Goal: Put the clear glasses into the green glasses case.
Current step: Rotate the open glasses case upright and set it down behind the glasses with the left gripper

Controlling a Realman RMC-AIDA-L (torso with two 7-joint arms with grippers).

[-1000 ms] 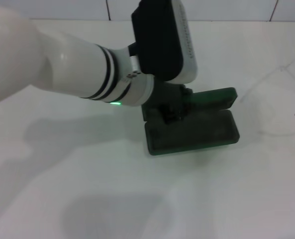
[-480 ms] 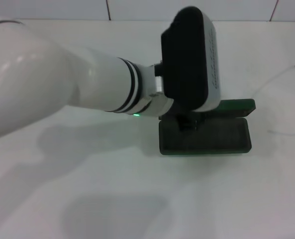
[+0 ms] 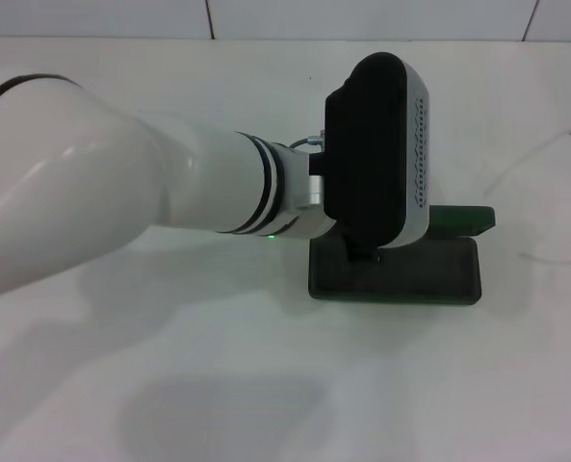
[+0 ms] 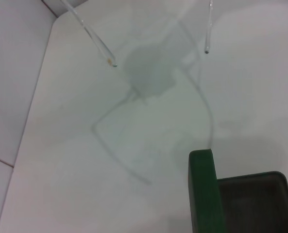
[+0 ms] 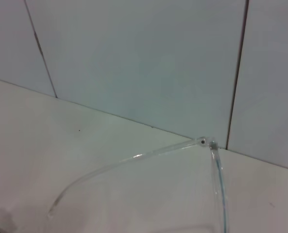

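The green glasses case (image 3: 410,274) lies open on the white table, its dark lining up and its lid (image 3: 463,219) standing at the far side. My left arm reaches over it. The black wrist box hides most of the left gripper (image 3: 364,252), which sits near the case's standing lid. In the left wrist view the lid's green edge (image 4: 202,191) is close. Beyond it the clear glasses' two thin arms (image 4: 110,60) hang above the table and cast shadows on it. The right wrist view shows a clear arm and hinge (image 5: 202,141) close up. Faint clear lines (image 3: 545,149) show to the right of the case.
White tabletop (image 3: 218,385) all round, with a tiled wall (image 3: 266,17) along the far edge. My left arm's bulky forearm (image 3: 121,202) spans the left half of the head view. The table's corner and edge show in the left wrist view (image 4: 46,43).
The left arm has swung right. The case has slid right with it and turned square to the table edge.
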